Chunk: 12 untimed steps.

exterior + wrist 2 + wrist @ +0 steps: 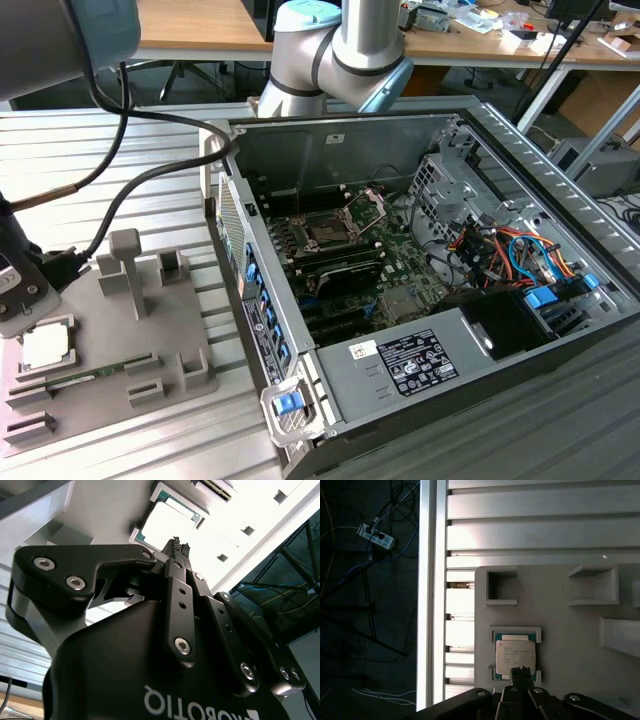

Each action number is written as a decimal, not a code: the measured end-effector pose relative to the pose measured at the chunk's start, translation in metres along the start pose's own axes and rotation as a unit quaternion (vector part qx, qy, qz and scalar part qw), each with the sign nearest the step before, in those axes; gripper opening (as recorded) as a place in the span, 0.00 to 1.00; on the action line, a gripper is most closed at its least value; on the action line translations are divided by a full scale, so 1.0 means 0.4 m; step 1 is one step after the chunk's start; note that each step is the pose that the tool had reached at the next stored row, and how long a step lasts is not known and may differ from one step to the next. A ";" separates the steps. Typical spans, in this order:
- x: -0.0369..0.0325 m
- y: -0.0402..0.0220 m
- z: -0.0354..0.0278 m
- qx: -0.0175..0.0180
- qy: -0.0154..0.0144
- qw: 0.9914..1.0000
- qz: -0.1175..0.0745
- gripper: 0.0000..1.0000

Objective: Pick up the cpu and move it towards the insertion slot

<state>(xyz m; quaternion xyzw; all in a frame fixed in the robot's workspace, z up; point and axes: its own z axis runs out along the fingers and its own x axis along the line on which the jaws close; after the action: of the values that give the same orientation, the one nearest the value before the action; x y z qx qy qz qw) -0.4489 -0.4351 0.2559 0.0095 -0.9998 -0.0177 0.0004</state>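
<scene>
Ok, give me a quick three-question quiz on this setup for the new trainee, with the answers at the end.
1. True or false: the cpu is lifted clear of the grey tray.
2. The tool hangs closest to: A) the cpu, B) the memory slots, C) the blue cables.
3. In the exterior view, on which side of the open computer case does the grey tray sit?

Key
1. False: the cpu lies flat in the tray's square recess.
2. A: the tool's tips are shut together just above the cpu.
3. The exterior view's left.
</scene>
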 end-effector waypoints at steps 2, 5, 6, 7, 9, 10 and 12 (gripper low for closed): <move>0.000 0.000 0.001 0.000 0.000 1.000 0.000 0.11; 0.000 0.000 0.011 0.000 0.000 1.000 0.000 0.11; 0.000 0.000 0.012 0.000 0.000 1.000 0.000 0.11; 0.000 0.000 0.013 0.000 0.000 1.000 0.000 0.11; 0.000 -0.001 0.014 0.000 0.000 1.000 0.000 0.11; 0.000 -0.001 0.014 0.000 0.000 1.000 0.000 0.11; 0.000 -0.001 0.015 0.000 0.000 1.000 0.000 0.11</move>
<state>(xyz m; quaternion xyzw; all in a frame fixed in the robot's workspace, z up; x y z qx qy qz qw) -0.4489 -0.4351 0.2497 0.0096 -0.9998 -0.0177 0.0005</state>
